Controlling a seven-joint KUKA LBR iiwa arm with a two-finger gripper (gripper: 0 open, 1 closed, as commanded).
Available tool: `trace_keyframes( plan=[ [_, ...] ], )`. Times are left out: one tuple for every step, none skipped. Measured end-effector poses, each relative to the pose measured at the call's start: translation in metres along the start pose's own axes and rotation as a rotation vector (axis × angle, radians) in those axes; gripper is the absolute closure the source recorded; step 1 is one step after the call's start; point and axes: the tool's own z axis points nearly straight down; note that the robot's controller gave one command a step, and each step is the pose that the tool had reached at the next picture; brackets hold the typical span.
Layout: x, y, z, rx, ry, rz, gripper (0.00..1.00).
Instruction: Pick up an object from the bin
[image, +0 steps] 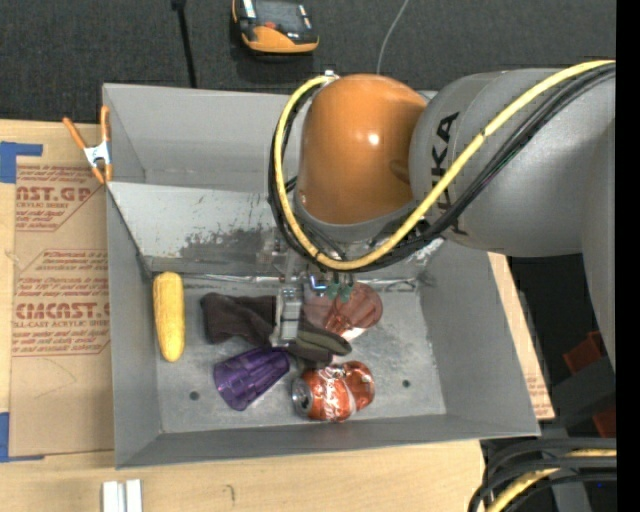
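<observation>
Midway across the bin (175, 215), the end effector (292, 318) hangs over a dark brown cloth (232, 316) lying lengthwise left-to-right; its opening cannot be told.

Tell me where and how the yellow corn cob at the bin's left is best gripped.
Probably across the middle of the yellow corn cob, coming down from above and closing across its narrow width. It lies flat, lengthwise along the foot of the left wall, with bare bin floor between it and the dark cloth.
</observation>
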Motion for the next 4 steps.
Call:
trace_keyframes(
  plan=[
    [-0.002, -0.001, -0.005, -0.001, -0.008, 0.002, 0.0],
    [-0.013, 0.013, 0.047, -0.001, -0.015, -0.058, 0.0],
    [-0.036, 0.034, 0.113, -0.001, -0.007, -0.199, 1.0],
    [-0.036, 0.034, 0.113, -0.001, -0.007, -0.199, 1.0]
  ],
)
